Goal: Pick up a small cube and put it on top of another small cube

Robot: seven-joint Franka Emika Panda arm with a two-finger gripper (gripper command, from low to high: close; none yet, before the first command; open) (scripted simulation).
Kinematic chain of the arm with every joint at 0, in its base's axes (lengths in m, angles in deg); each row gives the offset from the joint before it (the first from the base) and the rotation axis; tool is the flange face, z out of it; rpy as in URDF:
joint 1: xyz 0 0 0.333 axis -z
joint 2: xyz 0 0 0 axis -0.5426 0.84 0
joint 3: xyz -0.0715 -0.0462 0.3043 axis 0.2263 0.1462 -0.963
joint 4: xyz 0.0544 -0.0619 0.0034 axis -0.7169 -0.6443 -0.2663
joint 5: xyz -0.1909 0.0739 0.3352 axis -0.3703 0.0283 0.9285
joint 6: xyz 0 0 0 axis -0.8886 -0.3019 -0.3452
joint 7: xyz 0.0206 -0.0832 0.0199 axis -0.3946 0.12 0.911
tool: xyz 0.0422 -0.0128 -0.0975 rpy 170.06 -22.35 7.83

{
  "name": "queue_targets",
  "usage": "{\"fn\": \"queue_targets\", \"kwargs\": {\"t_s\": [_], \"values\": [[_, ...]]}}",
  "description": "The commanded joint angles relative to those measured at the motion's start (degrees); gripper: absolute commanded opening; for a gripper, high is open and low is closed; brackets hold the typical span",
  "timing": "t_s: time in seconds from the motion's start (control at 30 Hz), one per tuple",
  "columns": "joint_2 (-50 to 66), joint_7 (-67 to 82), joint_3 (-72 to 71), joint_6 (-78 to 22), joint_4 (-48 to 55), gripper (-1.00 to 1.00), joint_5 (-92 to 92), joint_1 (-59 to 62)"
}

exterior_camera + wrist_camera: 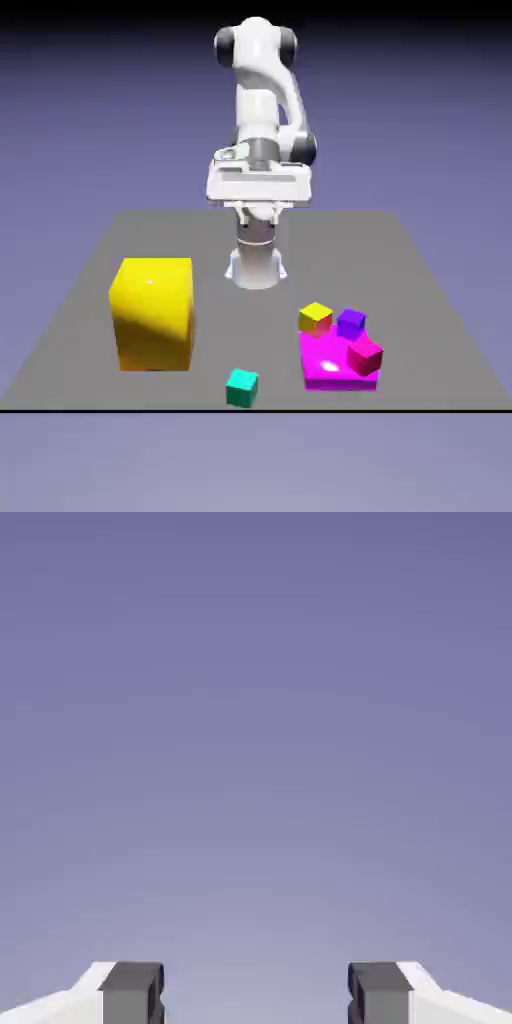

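Four small cubes lie on the grey table (90, 300). A teal cube (241, 387) sits alone near the front edge. A small yellow cube (315, 318), a purple cube (350, 323) and a red cube (364, 356) crowd around a flat magenta block (328, 362) at the exterior view's right. My gripper (258, 212) hangs high above the table's far middle, well away from every cube. In the hand view the gripper (256, 997) is open, its grey fingertips (132, 992) wide apart with only backdrop between them.
A large yellow cube (152, 312) stands on the exterior view's left side of the table, much taller than the small ones. The robot's white base (256, 265) rises at the far middle of the table.
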State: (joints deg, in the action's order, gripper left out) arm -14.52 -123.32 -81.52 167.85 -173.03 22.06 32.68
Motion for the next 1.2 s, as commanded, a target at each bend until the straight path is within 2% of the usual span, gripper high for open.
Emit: {"fn": "queue_targets", "kwargs": {"t_s": [0.0, 0.73, 0.97, 1.0, 1.17], "values": [[2.08, -1.06, -0.23, -0.51, 0.92, 0.00, -0.41, 0.42], [47.25, -24.10, -5.15, -11.68, 20.97, 0.00, -9.28, 9.58], [58.81, -26.38, -1.38, -3.61, 24.54, 0.00, -11.90, 6.56], [58.81, -26.38, -1.38, -3.60, 24.55, -1.00, -11.90, 6.56], [50.51, -24.75, -4.09, -9.40, 21.98, -1.00, -10.02, 8.73]]}}
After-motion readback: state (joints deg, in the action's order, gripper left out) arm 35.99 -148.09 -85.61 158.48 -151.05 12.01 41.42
